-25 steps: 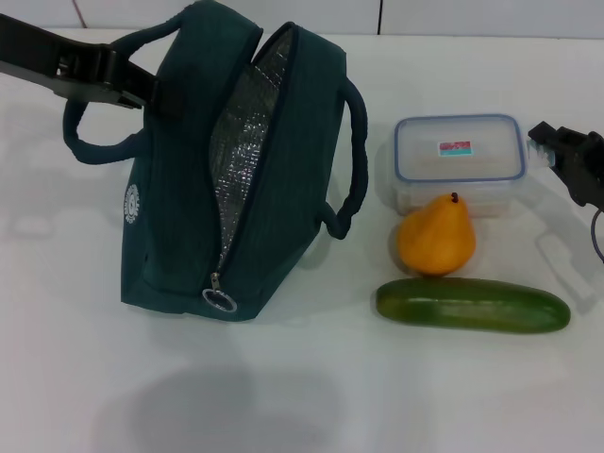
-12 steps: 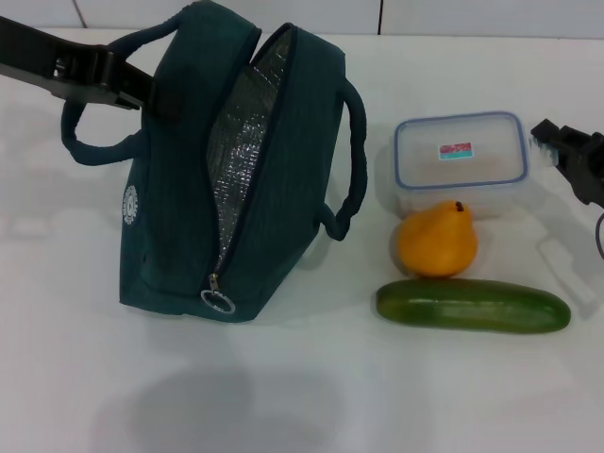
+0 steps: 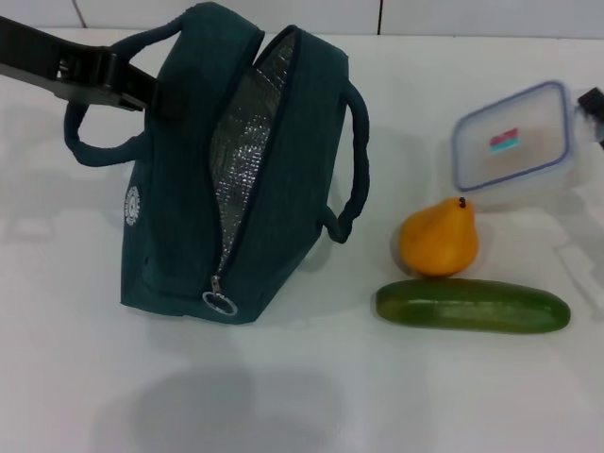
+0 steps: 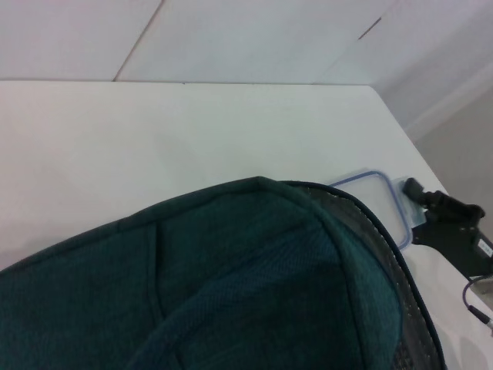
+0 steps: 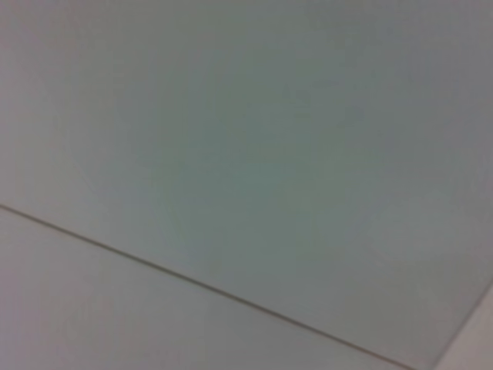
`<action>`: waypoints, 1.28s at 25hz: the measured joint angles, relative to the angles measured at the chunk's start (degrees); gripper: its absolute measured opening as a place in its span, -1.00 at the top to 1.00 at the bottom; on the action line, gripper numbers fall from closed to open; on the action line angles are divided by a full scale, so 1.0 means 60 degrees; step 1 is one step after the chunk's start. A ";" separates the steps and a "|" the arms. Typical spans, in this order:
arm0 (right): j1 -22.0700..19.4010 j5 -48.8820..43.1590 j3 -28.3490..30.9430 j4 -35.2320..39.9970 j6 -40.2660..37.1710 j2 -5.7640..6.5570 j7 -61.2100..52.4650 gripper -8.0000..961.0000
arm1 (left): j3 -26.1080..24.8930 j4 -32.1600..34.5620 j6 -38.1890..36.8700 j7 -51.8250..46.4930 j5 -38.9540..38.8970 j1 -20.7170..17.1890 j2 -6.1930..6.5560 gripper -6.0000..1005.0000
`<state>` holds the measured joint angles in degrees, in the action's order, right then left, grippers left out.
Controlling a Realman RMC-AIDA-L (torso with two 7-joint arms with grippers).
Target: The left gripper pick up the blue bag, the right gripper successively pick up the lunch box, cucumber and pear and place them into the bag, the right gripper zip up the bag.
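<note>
A plain white table (image 3: 283, 396) is filling the room's foreground, and behind it a pale panelled wall (image 4: 231, 38) is running along the far edge.

The left gripper (image 3: 142, 92) is reaching in from the left and pinching the top of the blue bag (image 3: 179, 217), holding it upright on the table. The bag is gaping along its unzipped seam, showing silver foil lining (image 3: 241, 142), with the ring zipper pull (image 3: 219, 301) hanging at the near end, below and to the right of that gripper. Its long axis is running from the far edge toward the near edge.

The right gripper (image 3: 593, 102) is sitting at the far right edge, pinching the lunch box (image 3: 514, 142) by its end. The clear, blue-rimmed box is tilting, lifted off the table just left of that gripper.

Nearer than the box, the orange pear (image 3: 437, 238) is standing stem up, and touching its near side the cucumber (image 3: 472, 305) is lying crosswise, left to right.
</note>
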<state>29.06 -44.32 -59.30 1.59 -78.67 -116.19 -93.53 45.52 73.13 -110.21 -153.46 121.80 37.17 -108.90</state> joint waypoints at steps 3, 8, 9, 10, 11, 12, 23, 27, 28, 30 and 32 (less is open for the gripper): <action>-0.0178 0.0385 -0.0002 0.0011 -0.0356 0.0011 -0.0082 0.80 | 0.0004 -0.0014 0.0000 0.0000 0.0000 0.0002 -0.0019 0.91; -0.0407 0.0667 -0.0004 0.0117 -0.0724 0.0061 -0.0284 0.80 | 0.0011 -0.0031 0.0000 0.0000 0.0001 0.0002 -0.0028 0.91; -0.0445 0.0725 -0.0004 0.0135 -0.0804 0.0068 -0.0296 0.80 | 0.0009 -0.0034 0.0001 -0.0001 0.0001 0.0002 -0.0027 0.91; -0.0478 0.0783 -0.0004 0.0149 -0.0883 0.0072 -0.0303 0.80 | 0.0008 -0.0033 0.0001 -0.0001 0.0002 0.0000 -0.0029 0.91; -0.0500 0.0840 -0.0004 0.0153 -0.0960 0.0073 -0.0337 0.80 | 0.0008 -0.0034 0.0001 -0.0001 0.0002 -0.0005 -0.0033 0.91; -0.0521 0.0884 -0.0004 0.0160 -0.1039 0.0074 -0.0383 0.80 | 0.0009 -0.0035 0.0001 -0.0001 0.0002 -0.0006 -0.0035 0.91; -0.0441 0.1355 0.0025 0.0833 -0.2373 0.0051 -0.1413 0.80 | 0.0036 -0.0089 0.0001 -0.0019 0.0002 0.0067 -0.0060 0.91; 0.0069 0.1427 0.0011 0.1022 -0.2768 0.0012 -0.1759 0.80 | 0.0043 -0.0099 0.0001 -0.0056 0.0001 0.0075 -0.0095 0.91; 0.0319 0.1451 -0.0006 0.1021 -0.2868 0.0006 -0.1830 0.80 | 0.0044 -0.0103 0.0002 -0.0062 0.0001 0.0078 -0.0117 0.91; 0.0741 0.1457 -0.0051 0.0996 -0.2966 0.0000 -0.1924 0.80 | 0.0046 -0.0104 0.0001 -0.0065 0.0000 0.0079 -0.0163 0.91; 0.1171 0.1457 -0.0104 0.0969 -0.3036 0.0000 -0.2003 0.80 | 0.0060 -0.0104 0.0001 -0.0063 -0.0001 0.0085 -0.0199 0.91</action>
<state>36.08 -35.57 -59.93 7.41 -96.88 -116.19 -105.55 45.88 72.50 -110.21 -153.84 121.80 37.68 -110.10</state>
